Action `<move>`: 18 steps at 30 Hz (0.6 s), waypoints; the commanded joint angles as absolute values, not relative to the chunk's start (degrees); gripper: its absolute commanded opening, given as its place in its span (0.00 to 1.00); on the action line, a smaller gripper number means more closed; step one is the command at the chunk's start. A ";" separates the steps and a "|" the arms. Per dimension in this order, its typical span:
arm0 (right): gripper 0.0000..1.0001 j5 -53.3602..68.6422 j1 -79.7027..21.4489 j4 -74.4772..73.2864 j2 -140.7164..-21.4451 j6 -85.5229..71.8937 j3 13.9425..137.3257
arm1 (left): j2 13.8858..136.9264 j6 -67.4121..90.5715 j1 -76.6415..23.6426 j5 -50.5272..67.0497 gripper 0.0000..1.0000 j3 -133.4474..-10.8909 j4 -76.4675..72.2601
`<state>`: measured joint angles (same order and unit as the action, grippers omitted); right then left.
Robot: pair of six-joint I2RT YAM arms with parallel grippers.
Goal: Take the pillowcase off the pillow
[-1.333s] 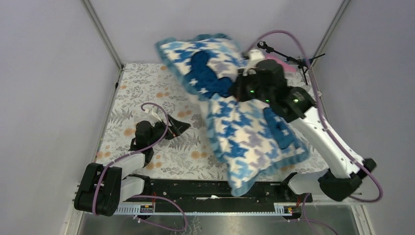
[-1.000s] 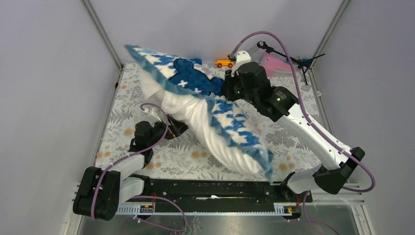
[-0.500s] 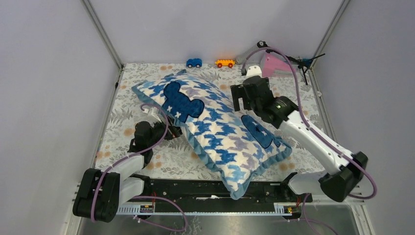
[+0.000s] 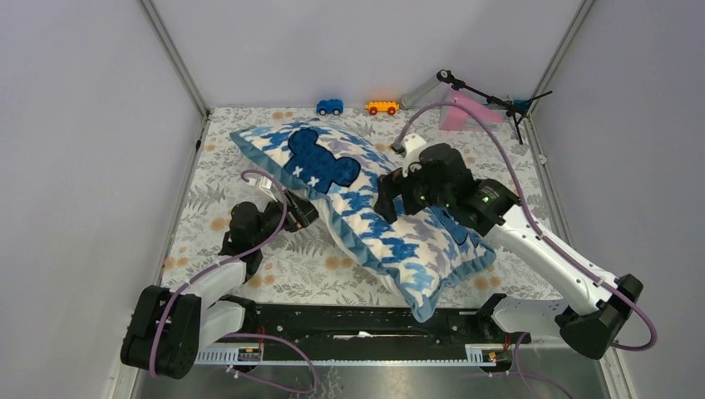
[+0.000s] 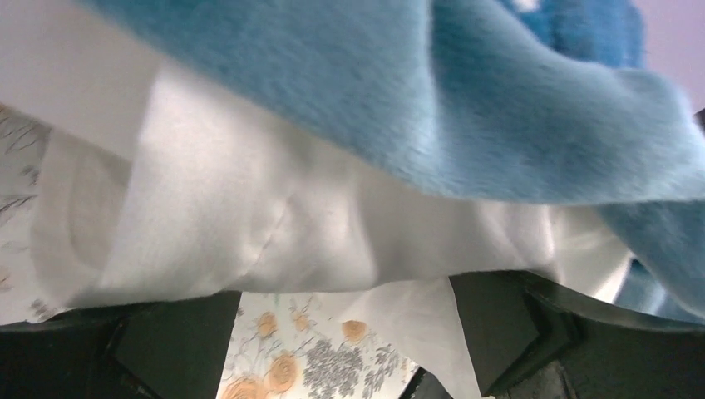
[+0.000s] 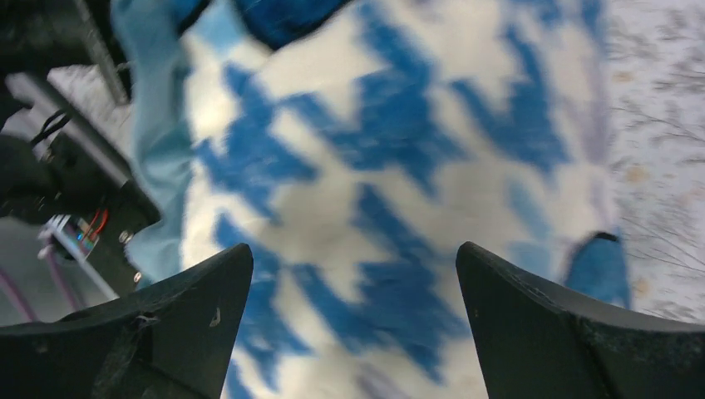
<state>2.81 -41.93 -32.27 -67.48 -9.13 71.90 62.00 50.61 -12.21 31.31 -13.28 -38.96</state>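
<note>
The pillowcase (image 4: pixel 391 237), blue-and-white houndstooth with a dark blue mouse-head patch and fuzzy blue edging, lies plump and filled out. It is directly under the right gripper (image 6: pixel 353 258), whose fingers stand wide apart above the print, holding nothing. The left gripper (image 5: pixel 345 307), also spread wide, sits at the case's edge, where white fabric (image 5: pixel 249 208) bulges between its fingers; whether that is the pillow I cannot tell. A grey-and-orange floral cloth (image 4: pixel 515 166) covers the tabletop (image 4: pixel 249 150), between pale grey walls (image 4: pixel 83 166). Beyond the right gripper stand a blue toy car (image 4: pixel 330 106) and an orange toy car (image 4: pixel 382 107).

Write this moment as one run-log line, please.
pillowcase: not yet off | left gripper: around white fabric, grip unclear | right gripper: open above pillowcase
</note>
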 commanded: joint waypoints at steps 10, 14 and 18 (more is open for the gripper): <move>1.00 -13.85 -60.41 -45.73 -80.47 -4.78 91.17 | 69.64 50.46 -23.74 26.44 0.98 -29.96 -41.74; 1.00 -24.92 -62.39 -52.39 -88.25 -4.14 94.67 | 73.95 48.85 -26.74 24.39 0.97 -33.85 -40.42; 0.99 -36.48 -61.96 -52.98 -90.83 -5.35 93.05 | 75.03 47.80 -27.41 23.14 0.97 -35.77 -39.15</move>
